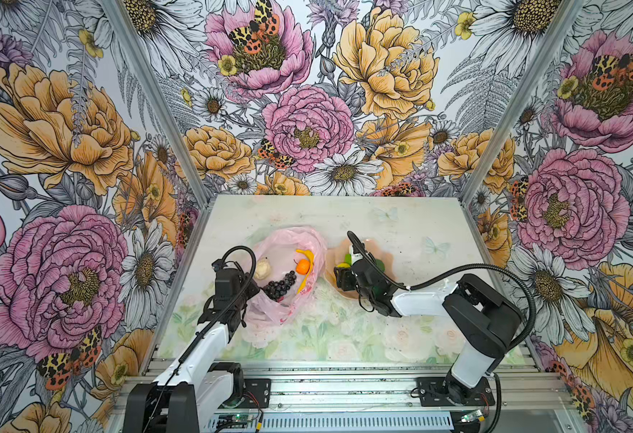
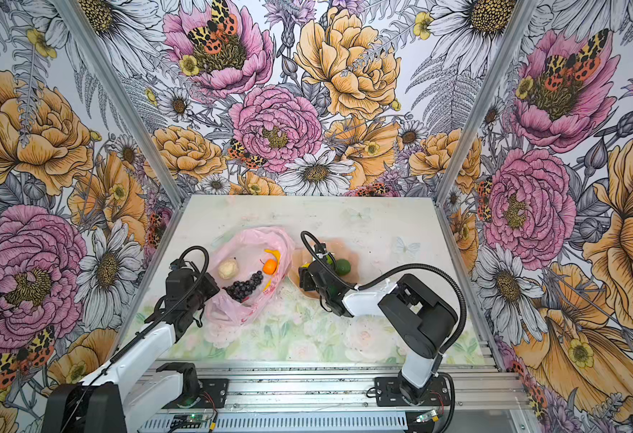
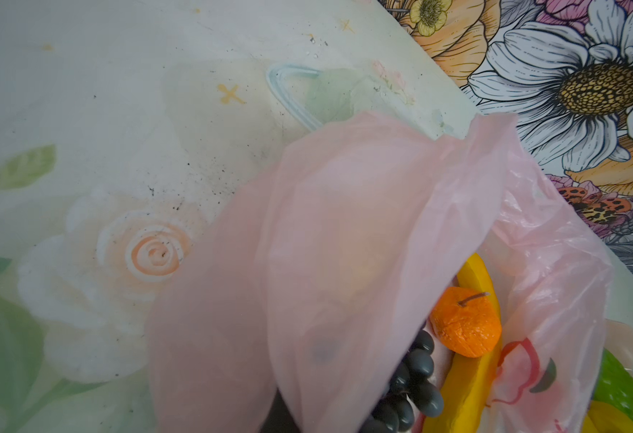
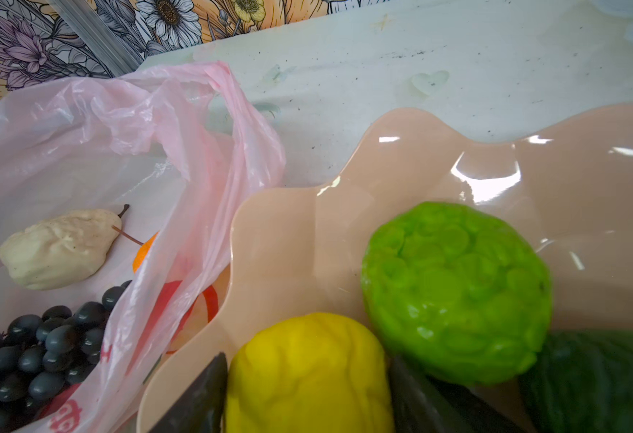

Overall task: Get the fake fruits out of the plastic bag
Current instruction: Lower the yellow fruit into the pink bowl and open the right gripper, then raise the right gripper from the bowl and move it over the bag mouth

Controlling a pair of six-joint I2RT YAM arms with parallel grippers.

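The pink plastic bag (image 1: 283,240) lies open left of centre. Inside it are a banana (image 1: 306,255), an orange (image 1: 303,266), a dark grape bunch (image 1: 280,285) and a beige lumpy piece (image 1: 262,269). My left gripper (image 1: 253,291) is shut on the bag's near-left edge; the film drapes over its jaws in the left wrist view. My right gripper (image 4: 307,378) is over the dish, its open fingers on either side of the yellow lemon (image 4: 307,360). The bumpy lime (image 4: 457,292) and dark avocado (image 4: 599,382) lie in the dish beside it.
The peach scalloped dish (image 1: 330,258) stands right of the bag, its rim touching the bag's side. Metal frame posts and flowered walls close in the table on three sides. A metal rail runs along the front edge.
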